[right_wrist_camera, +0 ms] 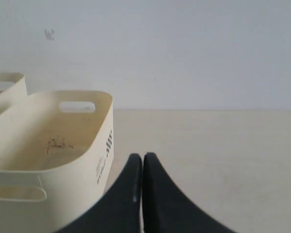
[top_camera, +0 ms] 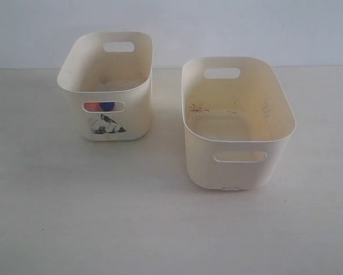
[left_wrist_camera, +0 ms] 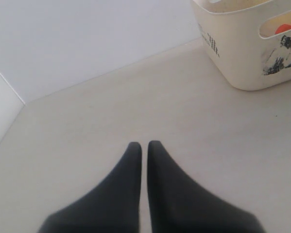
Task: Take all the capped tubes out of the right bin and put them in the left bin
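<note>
Right bin [top_camera: 240, 163] appears empty; capped tubes [top_camera: 99, 106], red and blue, show through left bin's [top_camera: 135, 117] front slot. Left claw [left_wrist_camera: 144, 147], nearer them, and right claw [right_wrist_camera: 143, 158] are both pressed together, holding nothing.

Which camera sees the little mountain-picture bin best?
The exterior view: the whole small bin shows, mountain picture included. The left wrist view catches one corner; the right wrist view, only a rim sliver.

Both hands closed, both empty.
The left hand [left_wrist_camera: 144, 144] and the right hand [right_wrist_camera: 142, 156] are each pinched together at their dark tips, gripping nothing, angled low and forward.
</note>
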You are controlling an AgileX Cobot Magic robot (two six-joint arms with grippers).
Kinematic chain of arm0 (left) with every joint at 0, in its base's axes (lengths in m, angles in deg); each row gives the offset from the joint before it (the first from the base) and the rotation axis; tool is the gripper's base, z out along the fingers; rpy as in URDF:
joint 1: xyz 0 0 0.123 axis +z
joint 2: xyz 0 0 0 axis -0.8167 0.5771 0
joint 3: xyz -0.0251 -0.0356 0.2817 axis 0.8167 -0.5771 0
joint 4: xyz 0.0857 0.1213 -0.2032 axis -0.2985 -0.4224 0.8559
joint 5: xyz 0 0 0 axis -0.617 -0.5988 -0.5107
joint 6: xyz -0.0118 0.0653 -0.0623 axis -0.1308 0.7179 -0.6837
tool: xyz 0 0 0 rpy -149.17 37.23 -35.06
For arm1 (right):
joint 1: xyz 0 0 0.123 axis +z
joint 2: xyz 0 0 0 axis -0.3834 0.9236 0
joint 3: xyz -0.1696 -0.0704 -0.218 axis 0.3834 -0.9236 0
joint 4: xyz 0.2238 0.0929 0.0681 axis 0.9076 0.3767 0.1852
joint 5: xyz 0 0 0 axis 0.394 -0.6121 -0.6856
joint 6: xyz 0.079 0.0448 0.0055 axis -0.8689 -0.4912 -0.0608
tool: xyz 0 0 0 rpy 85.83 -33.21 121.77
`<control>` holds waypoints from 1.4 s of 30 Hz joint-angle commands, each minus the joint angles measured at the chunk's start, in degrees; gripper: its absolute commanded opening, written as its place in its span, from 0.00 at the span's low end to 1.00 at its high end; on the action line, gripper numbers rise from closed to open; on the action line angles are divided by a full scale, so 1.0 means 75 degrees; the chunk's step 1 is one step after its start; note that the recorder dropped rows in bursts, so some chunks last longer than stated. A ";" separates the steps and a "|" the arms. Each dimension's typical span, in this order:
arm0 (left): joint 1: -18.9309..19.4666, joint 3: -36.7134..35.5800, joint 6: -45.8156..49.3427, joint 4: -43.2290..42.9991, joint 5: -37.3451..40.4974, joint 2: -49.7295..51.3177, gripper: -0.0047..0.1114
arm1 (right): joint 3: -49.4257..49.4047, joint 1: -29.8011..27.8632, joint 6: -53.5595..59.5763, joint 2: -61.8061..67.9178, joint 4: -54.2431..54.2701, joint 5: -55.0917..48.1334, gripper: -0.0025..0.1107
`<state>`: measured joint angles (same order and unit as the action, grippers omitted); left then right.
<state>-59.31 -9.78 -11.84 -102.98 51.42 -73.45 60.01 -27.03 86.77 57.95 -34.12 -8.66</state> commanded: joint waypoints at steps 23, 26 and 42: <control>-0.0041 0.0028 -0.0073 0.0022 -0.0040 0.0004 0.08 | -0.1068 0.0224 -0.0916 -0.0037 -0.1020 -0.0034 0.02; -0.0041 0.0028 -0.0073 0.0022 -0.0040 0.0004 0.08 | -0.1068 0.0220 -0.0916 -0.0037 -0.1020 -0.0080 0.02; -0.0041 0.0028 -0.0073 0.0022 -0.0040 0.0004 0.08 | -0.1068 0.0220 -0.0916 -0.0037 -0.1020 -0.0080 0.02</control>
<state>-59.31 -9.78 -11.84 -102.98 51.42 -73.45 51.97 -25.49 79.89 57.95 -41.25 -9.37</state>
